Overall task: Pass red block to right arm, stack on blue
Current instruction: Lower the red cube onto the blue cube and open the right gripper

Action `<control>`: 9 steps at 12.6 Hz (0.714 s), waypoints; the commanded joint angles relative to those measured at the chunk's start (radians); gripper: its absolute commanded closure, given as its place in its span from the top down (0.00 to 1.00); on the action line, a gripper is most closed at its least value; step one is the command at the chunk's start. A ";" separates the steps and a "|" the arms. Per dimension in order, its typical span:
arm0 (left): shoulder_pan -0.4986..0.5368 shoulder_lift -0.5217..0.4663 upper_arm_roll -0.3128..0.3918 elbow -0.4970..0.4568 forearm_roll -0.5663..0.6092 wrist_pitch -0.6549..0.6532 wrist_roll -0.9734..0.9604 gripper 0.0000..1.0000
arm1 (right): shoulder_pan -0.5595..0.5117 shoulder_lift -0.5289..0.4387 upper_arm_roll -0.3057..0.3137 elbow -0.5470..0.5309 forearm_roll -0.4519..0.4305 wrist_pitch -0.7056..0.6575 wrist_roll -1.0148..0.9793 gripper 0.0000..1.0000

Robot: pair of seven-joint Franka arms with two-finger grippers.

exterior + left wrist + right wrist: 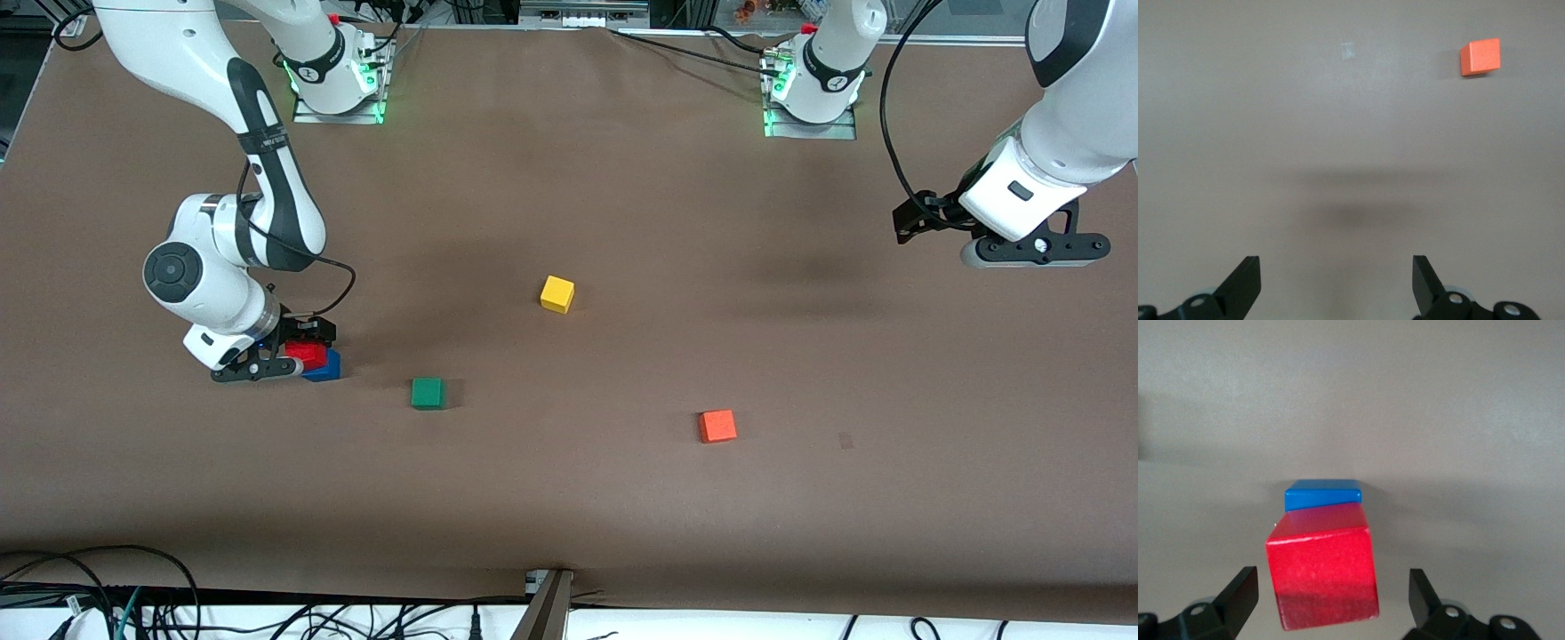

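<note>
The orange-red block (717, 426) is seen nearest the front camera, toward the left arm's end of the brown surface (569, 516). A little farther from the camera, the green block (428, 393) is found toward the right arm's end. Just beside it, farther toward that end, the red block (1323, 567) is seen sitting on the blue block (1323, 495), turned somewhat askew on it. The right claw (1331, 593) is placed low around this stack, its fingers (1238, 590) spread on either side of the red block with a gap visible at each side; from the front the red block appears to be released, though contact there cannot be ruled out. The yellow block (557, 293) lies farther from the camera, near the middle of the surface. The left claw (1337, 280) is held up in the air over the left arm's end of the surface, its fingers spread with nothing between them, the arm waiting.
</note>
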 commanded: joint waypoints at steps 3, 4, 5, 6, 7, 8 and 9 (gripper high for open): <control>0.003 -0.017 -0.002 -0.006 -0.006 -0.010 -0.006 1.00 | -0.005 -0.039 -0.019 0.047 -0.011 -0.076 -0.014 1.00; 0.003 -0.017 -0.002 -0.007 -0.004 -0.010 -0.005 1.00 | -0.005 -0.042 -0.024 0.090 -0.010 -0.144 -0.014 1.00; 0.003 -0.019 -0.002 -0.007 -0.004 -0.010 -0.005 1.00 | -0.005 -0.042 -0.039 0.141 -0.011 -0.223 -0.015 1.00; 0.003 -0.017 -0.002 -0.007 -0.003 -0.011 -0.005 1.00 | -0.005 -0.042 -0.053 0.191 -0.011 -0.300 -0.018 1.00; 0.003 -0.016 0.000 -0.007 -0.003 -0.010 -0.005 1.00 | -0.005 -0.042 -0.065 0.236 -0.011 -0.371 -0.018 1.00; 0.003 -0.016 -0.002 -0.007 -0.001 -0.010 -0.005 1.00 | -0.005 -0.045 -0.080 0.276 -0.011 -0.447 -0.018 1.00; 0.003 -0.016 -0.002 -0.007 -0.001 -0.010 -0.005 1.00 | -0.005 -0.052 -0.085 0.329 -0.011 -0.526 -0.018 1.00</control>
